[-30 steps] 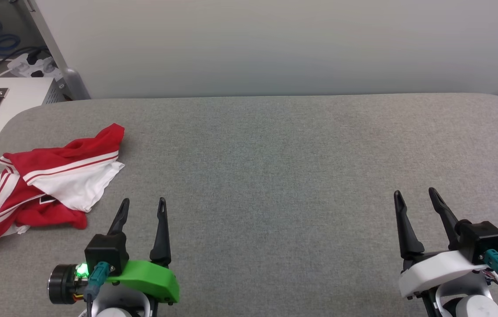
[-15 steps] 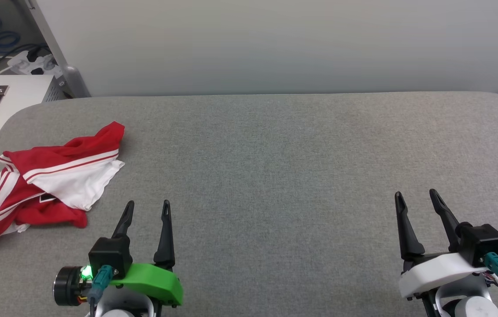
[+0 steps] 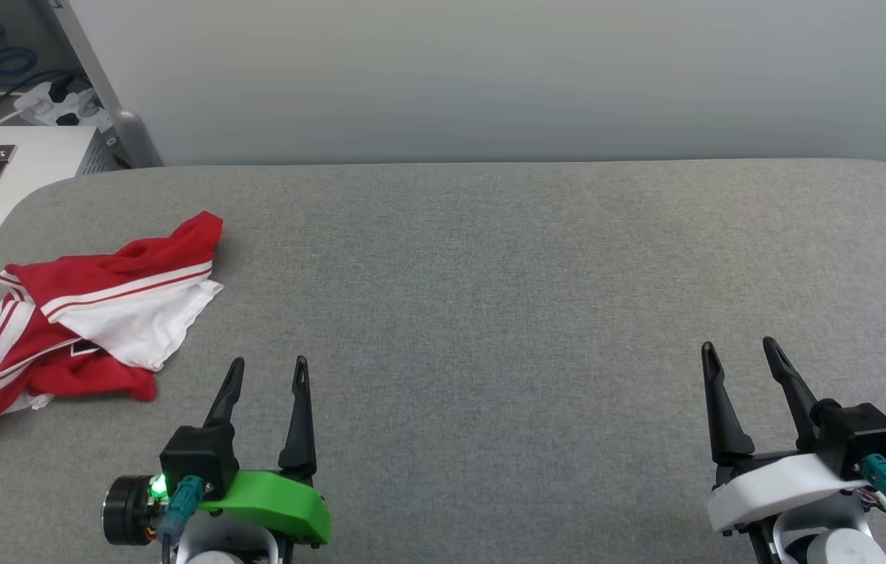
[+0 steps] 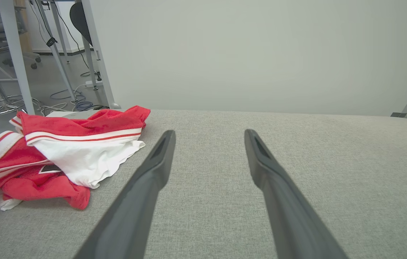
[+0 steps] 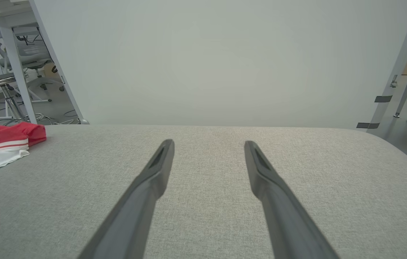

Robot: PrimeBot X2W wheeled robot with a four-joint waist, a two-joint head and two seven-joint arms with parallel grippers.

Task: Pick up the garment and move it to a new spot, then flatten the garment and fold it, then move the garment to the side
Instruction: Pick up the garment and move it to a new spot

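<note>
left gripper | shifted slightly right | farther from garment

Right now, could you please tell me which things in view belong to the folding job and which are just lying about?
Belongs to the job:
garment, crumpled on the grey table
left gripper, open
right gripper, open

Lying about:
white case with a black handle
power strip and cables on the floor

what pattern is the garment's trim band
Trim band: white with a red stripe; left wrist view.
</note>
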